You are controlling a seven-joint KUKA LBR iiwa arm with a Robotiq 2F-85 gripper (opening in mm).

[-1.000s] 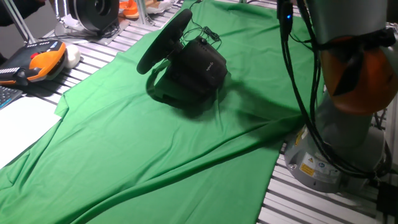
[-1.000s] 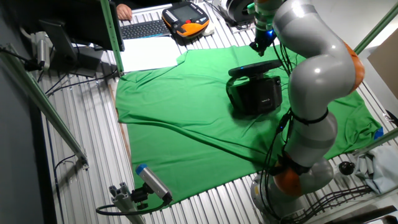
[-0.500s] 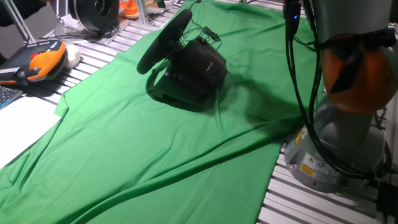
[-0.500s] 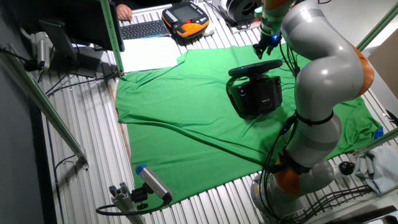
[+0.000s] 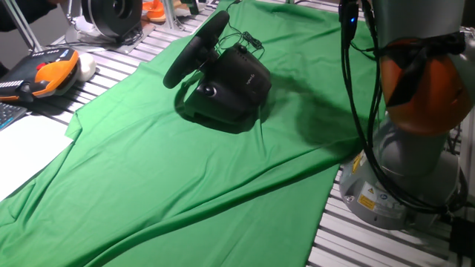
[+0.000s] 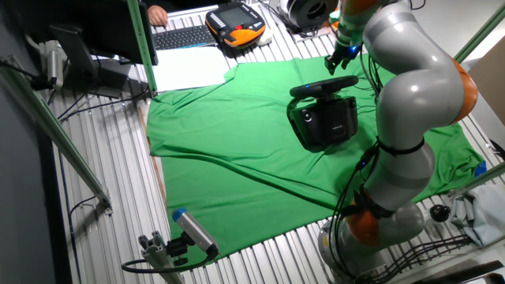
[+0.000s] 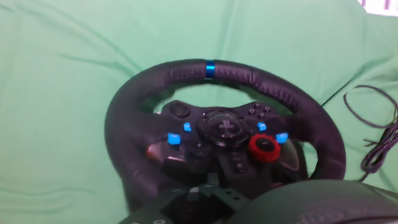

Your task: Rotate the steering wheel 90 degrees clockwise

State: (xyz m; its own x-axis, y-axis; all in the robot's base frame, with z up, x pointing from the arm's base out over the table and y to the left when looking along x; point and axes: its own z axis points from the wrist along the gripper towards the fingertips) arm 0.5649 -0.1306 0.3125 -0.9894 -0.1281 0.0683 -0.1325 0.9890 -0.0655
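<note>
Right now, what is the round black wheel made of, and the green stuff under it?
The wheel rim looks like matte black leather or rubber: soft sheen, with a blue stripe at its top. The green sheet looks like thin cloth: it lies in folds and wrinkles over the table.

Black steering wheel (image 7: 224, 130), blue stripe at 12 o'clock, blue buttons, red dial on hub. Green cloth (image 5: 171, 178). My arm's silver-orange.

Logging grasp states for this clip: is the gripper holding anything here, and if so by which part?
Nothing is held. The gripper hangs in the air above the steering wheel, clear of its rim; the hand view shows the whole wheel untouched. Its jaws are part open.
</note>
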